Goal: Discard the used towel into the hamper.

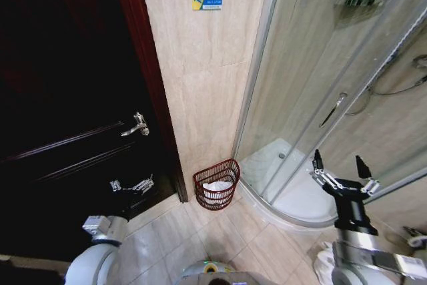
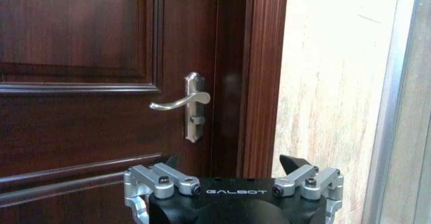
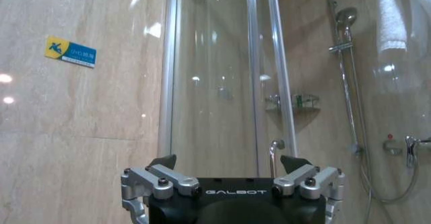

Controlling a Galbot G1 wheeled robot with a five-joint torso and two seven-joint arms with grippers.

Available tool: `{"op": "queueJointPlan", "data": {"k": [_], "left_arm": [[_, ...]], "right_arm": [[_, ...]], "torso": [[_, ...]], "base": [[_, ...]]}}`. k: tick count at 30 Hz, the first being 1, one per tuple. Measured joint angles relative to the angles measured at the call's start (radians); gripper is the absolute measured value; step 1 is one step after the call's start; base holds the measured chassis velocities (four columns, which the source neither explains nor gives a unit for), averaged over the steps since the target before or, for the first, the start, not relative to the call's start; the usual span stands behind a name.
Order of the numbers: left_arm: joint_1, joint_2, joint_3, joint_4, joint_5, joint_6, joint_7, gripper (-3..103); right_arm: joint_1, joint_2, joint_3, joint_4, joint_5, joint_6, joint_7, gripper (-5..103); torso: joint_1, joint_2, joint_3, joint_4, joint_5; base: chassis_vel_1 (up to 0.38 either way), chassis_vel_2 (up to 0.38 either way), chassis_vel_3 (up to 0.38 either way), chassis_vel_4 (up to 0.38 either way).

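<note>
In the head view you are looking down at the hamper [image 1: 217, 184], which is standing on the tiled floor [image 1: 220, 238] against the beige wall, between the dark wooden door [image 1: 73, 118] and the curved glass shower enclosure [image 1: 320, 98]; something white is already lying inside the hamper, though you cannot tell from here whether it is the towel or a liner. Your right gripper [image 1: 340, 165] is hovering off to the shower side of the hamper, well apart from it, with its fingers spread wide and nothing between them. Your left gripper [image 1: 131, 186] is sitting on the door side of the hamper, low in front of the door, and its fingers are spread wide there too. In the left wrist view the left gripper [image 2: 234, 164] is facing the door and its silver lever handle [image 2: 183, 103], jaws standing wide and carrying nothing. In the right wrist view the right gripper [image 3: 229, 163] is pointing at the shower glass and the shower head [image 3: 345, 18], again wide and empty. Since neither gripper is holding a towel, you are probably either finished or needing to find one: a pale folded cloth [image 3: 392, 17] is hanging high beside the shower head, but it is blurred by the glass and cut off at the frame edge. If you are going for it, keep the hamper's rim in the head view and approach from directly above its opening. The hamper's far side and base are partly hidden by its own weave.
</note>
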Motion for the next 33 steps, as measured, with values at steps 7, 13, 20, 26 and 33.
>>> {"op": "queueJointPlan", "data": {"k": [7, 13, 20, 26, 33], "left_arm": [[0.000, 0.000, 0.001, 0.001, 0.000, 0.000, 0.000, 98], [0.000, 0.000, 0.001, 0.001, 0.000, 0.000, 0.000, 98], [0.000, 0.000, 0.001, 0.001, 0.000, 0.000, 0.000, 98], [0.000, 0.000, 0.001, 0.001, 0.000, 0.000, 0.000, 98], [0.000, 0.000, 0.001, 0.001, 0.000, 0.000, 0.000, 98]], "right_arm": [[-0.001, 0.000, -0.010, -0.004, -0.009, 0.019, -0.006, 100], [-0.001, 0.000, -0.017, -0.006, -0.010, 0.049, -0.017, 100], [0.002, 0.000, -0.019, -0.007, -0.019, 0.059, -0.027, 100], [0.010, 0.000, -0.009, -0.016, -0.020, 0.064, -0.025, 100], [0.012, 0.000, 0.002, -0.015, -0.015, 0.063, -0.009, 100]], "torso": [[0.000, 0.000, 0.000, 0.0000, 0.0000], [0.000, 0.000, 0.000, 0.0000, 0.0002], [0.000, 0.000, 0.000, 0.0000, -0.0001], [0.000, 0.000, 0.000, 0.0001, 0.0001], [0.000, 0.000, 0.000, 0.0000, 0.0000]], "base": [[0.000, 0.000, 0.000, 0.000], [-0.020, -0.022, 0.027, 0.014], [0.000, 0.000, 0.000, 0.000], [-0.017, -0.019, -0.021, -0.034], [-0.059, -0.062, -0.060, -0.068]]}}
